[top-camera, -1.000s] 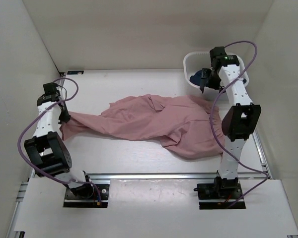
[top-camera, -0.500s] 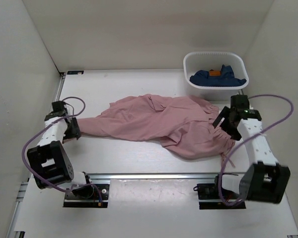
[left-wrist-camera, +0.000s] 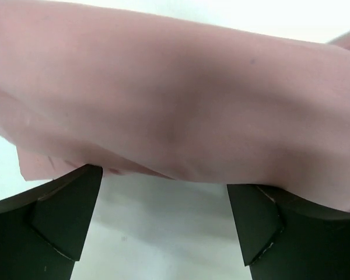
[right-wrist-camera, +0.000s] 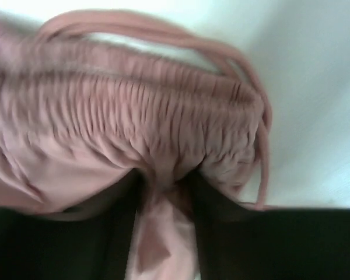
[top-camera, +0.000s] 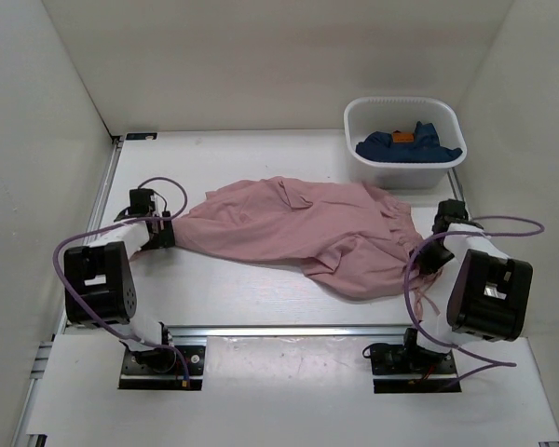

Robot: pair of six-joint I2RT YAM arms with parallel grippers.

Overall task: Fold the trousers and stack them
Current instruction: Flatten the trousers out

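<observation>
The dusty-pink trousers (top-camera: 298,233) lie crumpled across the middle of the table, one leg pointing left and the gathered waistband at the right. My left gripper (top-camera: 165,233) rests low at the leg's end. In the left wrist view the left gripper (left-wrist-camera: 163,216) is open, with bare table between its fingers (left-wrist-camera: 64,216) and the trousers' fabric (left-wrist-camera: 175,105) just ahead. My right gripper (top-camera: 427,253) is at the waistband. The right wrist view shows the right gripper (right-wrist-camera: 163,186) shut on a pinch of the trousers' gathered waistband (right-wrist-camera: 134,116), with a drawstring (right-wrist-camera: 262,151) looping beside it.
A white basket (top-camera: 401,173) stands at the back right, holding dark blue garments (top-camera: 408,147) with an orange patch. White walls enclose the table on three sides. A metal rail (top-camera: 289,329) runs along the near edge between the arm bases.
The left gripper let go of the leg end, opened wide and dropped low beside it. The right arm swung from the basket down to the waistband and closed on it.
</observation>
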